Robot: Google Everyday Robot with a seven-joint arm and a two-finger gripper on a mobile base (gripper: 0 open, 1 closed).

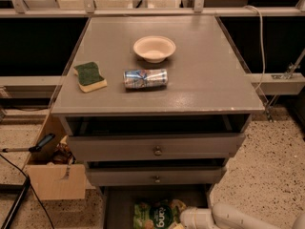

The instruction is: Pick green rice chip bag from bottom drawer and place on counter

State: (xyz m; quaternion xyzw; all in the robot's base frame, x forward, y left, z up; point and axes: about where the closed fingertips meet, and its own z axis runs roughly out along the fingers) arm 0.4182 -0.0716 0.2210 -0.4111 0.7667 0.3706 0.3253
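**A:** Where is the green rice chip bag (156, 215)?

**B:** At the near edge of the scene, lying in the bottom drawer (117, 208), which is pulled out beneath the two knobbed drawers. Only the bag's far part shows. The frame's lower edge cuts off the rest, and the white lettering is only partly readable.

**A:** And the gripper (184, 221)?

**B:** It comes in from the near right on a white arm (238, 217), low over the open drawer, right at the bag's right side. Only one fingertip shows in the frame, so I cannot tell whether it is open or closed. I also cannot tell whether it touches the bag.

**A:** How much of the drawer can you see?

**B:** Not much. It is dark inside. There is a strip of bare floor left of the bag, and its near end is cut off.

**A:** What is on the counter (205, 82)?

**B:** Three things. A cream bowl (154, 48) stands toward the far middle. A can (146, 78) lies on its side just nearer than the bowl. A green-and-yellow sponge (90, 76) sits left of the can, close to the left edge. None of them touch.

**A:** Are the upper drawers open?

**B:** The top drawer (157, 148) stands out a little, with a dark gap above it. The middle drawer (157, 177) looks much the same. Whatever is inside either one is hidden.

**A:** Anything on the floor?

**B:** An open box (57, 181) stands left of the cabinet, with a blue-handled tool (42, 142) poking out of it. The rest of what it holds is too cluttered to make out.
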